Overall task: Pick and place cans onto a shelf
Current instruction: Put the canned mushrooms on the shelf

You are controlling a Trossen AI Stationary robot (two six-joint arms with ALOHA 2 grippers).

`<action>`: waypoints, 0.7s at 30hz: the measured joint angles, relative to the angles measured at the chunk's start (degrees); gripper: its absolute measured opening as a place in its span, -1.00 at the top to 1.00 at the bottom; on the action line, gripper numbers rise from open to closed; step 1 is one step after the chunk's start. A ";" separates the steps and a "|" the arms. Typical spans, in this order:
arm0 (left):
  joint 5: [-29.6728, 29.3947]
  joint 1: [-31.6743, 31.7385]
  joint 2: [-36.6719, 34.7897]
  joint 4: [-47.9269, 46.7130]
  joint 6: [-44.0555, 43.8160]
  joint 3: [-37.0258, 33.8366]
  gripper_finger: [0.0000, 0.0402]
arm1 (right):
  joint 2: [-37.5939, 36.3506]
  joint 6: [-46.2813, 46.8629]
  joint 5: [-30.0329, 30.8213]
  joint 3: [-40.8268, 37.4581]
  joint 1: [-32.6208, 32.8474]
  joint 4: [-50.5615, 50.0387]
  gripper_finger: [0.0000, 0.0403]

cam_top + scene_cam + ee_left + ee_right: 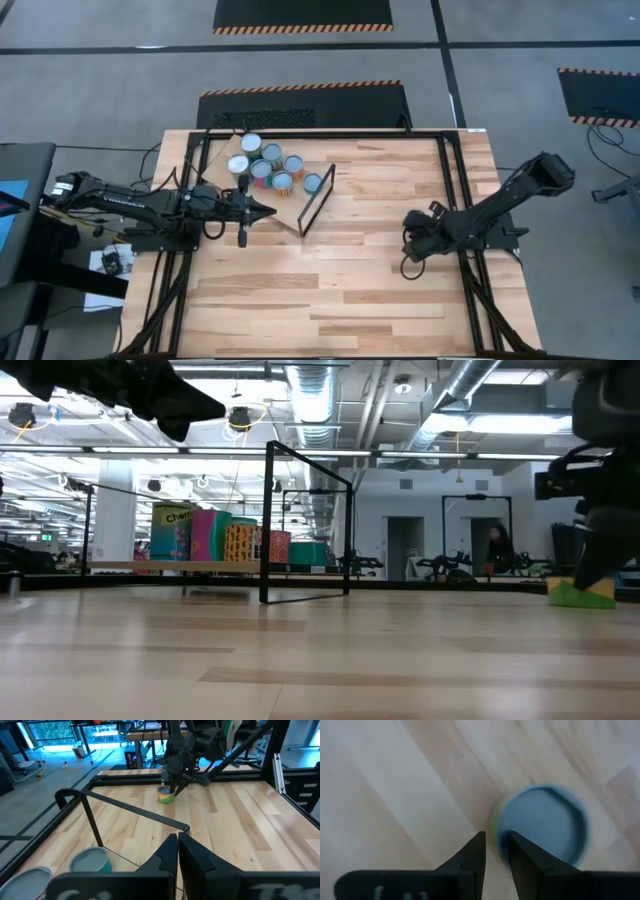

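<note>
A group of cans (264,165) is seen standing on the shelf (290,205), a tilted light-wood board at the far left part of the table (380,290), with a thin black frame (318,198) at the end nearest the table's middle. One teal-sided can (91,860) is placed just beside that frame. A further can (166,795), green and yellow at the sides with a pale-blue round top, is found well apart from the rest on the right part of the table. The right gripper (492,851) is held directly over this lone can (542,825), its fingers narrowly parted and nothing clasped between them. The left gripper (178,851) is positioned near the shelf, beside the cans, with its fingers brought almost together and nothing held.
</note>
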 joint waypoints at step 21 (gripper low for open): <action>0.02 0.00 0.00 -0.30 -0.04 0.01 0.98 | 4.11 -3.24 -1.55 3.27 -0.74 -1.24 0.62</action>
